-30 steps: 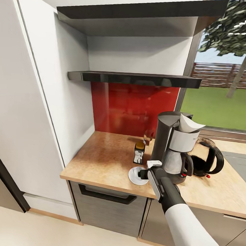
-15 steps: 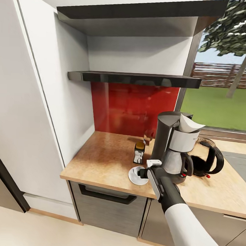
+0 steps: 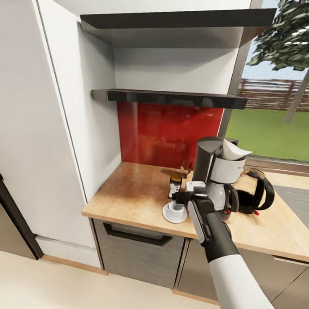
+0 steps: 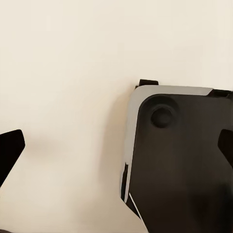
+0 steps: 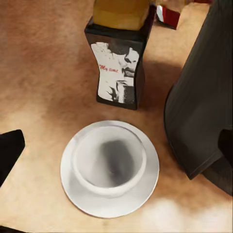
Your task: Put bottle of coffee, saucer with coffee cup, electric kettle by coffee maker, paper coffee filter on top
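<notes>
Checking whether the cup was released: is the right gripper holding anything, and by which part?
Nothing is held. The right gripper hangs open above the coffee cup, which sits on the saucer.

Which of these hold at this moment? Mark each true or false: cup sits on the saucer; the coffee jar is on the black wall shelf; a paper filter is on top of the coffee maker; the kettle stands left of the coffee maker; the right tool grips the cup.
1. The coffee cup sits on the saucer. True.
2. The bottle of coffee is on the kitchen shelf. False: it stands on the kitchen countertop, behind the saucer.
3. The paper coffee filter is on the coffee maker. True.
4. The electric kettle is left of the coffee maker. False: it is on its right in the head view.
5. The right tool grips the cup. False: its fingers are spread apart, above the cup.
</notes>
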You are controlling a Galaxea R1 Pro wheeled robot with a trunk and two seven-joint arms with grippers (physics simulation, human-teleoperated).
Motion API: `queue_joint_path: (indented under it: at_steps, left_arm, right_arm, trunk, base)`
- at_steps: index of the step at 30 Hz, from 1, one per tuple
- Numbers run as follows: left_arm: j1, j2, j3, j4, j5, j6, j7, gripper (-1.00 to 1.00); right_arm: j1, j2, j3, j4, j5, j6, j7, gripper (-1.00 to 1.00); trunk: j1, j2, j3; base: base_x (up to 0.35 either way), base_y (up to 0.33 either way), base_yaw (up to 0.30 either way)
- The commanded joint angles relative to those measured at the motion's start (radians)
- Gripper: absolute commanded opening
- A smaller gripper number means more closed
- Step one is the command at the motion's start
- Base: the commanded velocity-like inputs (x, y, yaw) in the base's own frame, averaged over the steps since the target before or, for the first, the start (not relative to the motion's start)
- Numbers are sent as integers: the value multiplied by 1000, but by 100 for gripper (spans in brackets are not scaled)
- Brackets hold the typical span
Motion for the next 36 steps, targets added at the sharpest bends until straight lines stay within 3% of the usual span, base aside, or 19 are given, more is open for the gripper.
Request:
queue_joint_path:
  at_steps: [1, 3, 5, 6, 7, 8, 9, 13, 15, 18, 21, 23, 24, 25, 28, 33, 36]
  left_arm:
    - [-1, 0, 8, 1, 0, -3, -6, 100]
    - [-1, 0, 8, 1, 0, -3, -6, 100]
    - [-1, 0, 8, 1, 0, -3, -6, 100]
    - [-1, 0, 8, 2, 0, -3, -6, 100]
    - [-1, 0, 8, 2, -1, -3, -6, 100]
    - [-1, 0, 7, 2, -2, -3, -6, 100]
    - [-1, 0, 7, 2, -1, -3, -6, 100]
    - [-1, 0, 8, 2, -2, -4, -6, 100]
    - [-1, -1, 9, 1, -3, -4, -6, 100]
    - [-1, 0, 9, 2, -3, -4, -6, 100]
    - [-1, -1, 8, 2, -3, -4, -6, 100]
    - [-1, -2, 9, 2, -3, -4, -6, 100]
    - [-1, -3, 8, 2, -3, -4, -6, 100]
    - [-1, -3, 8, 2, -3, -4, -6, 100]
    - [-1, -3, 8, 2, -4, -4, -6, 100]
    - [-1, -9, 5, 2, -6, -4, -6, 100]
    - [-1, -9, 5, 2, -5, -4, -6, 100]
  right_arm:
    - [-1, -1, 12, -1, -5, -52, 2, 100]
    - [-1, -2, 24, 0, -2, -187, 8, 100]
    - [0, -5, 30, 4, 1, -385, 11, 100]
    - [1, -5, 32, 28, 4, -542, 12, 100]
    - [1, -5, 34, 46, 5, -605, 12, 100]
    - [2, -3, 38, 106, 7, -716, 13, 100]
    - [2, -3, 49, 145, 8, -766, 13, 100]
    - [2, -2, 197, 328, 18, -1001, -15, 100]
    - [2, 0, 252, 419, 19, -1144, -88, 100]
    - [2, 4, 276, 508, 17, -1293, -189, 100]
    - [15, 25, 281, 623, 15, -1419, -220, 100]
    - [28, 26, 282, 731, 15, -1550, -225, 100]
    - [36, 26, 282, 845, 14, -1700, -235, 100]
    - [38, 26, 281, 886, 13, -1752, -246, 100]
    - [68, 26, 282, 972, 14, -1831, -290, 100]
    - [163, 26, 280, 1004, 15, -1831, -326, 100]
    - [183, 26, 280, 1005, 14, -1831, -359, 100]
  trunk:
    - [1, -2, -2]
    - [1, -2, -2]
    - [1, -2, -2]
    - [1, -2, -2]
    - [1, -2, -2]
    - [1, -2, -2]
    - [1, -2, -2]
    - [1, -2, -2]
    - [1, -2, -2]
    - [1, -2, -2]
    - [1, -2, -2]
    - [1, -2, -2]
    - [1, -2, -2]
    - [1, -2, -2]
    - [1, -2, -2]
    - [1, -2, -2]
    - [1, -2, -2]
  base:
    - [-6, 1, 0]
    - [-3, 1, 0]
    - [-1, 0, 0]
    - [0, 0, 0]
    - [0, 0, 0]
    - [0, 0, 0]
    - [0, 0, 0]
    - [0, 0, 0]
    - [0, 0, 0]
    - [0, 0, 0]
    - [0, 0, 0]
    - [0, 0, 0]
    - [0, 0, 0]
    - [0, 0, 0]
    - [0, 0, 0]
    - [0, 0, 0]
    - [0, 0, 0]
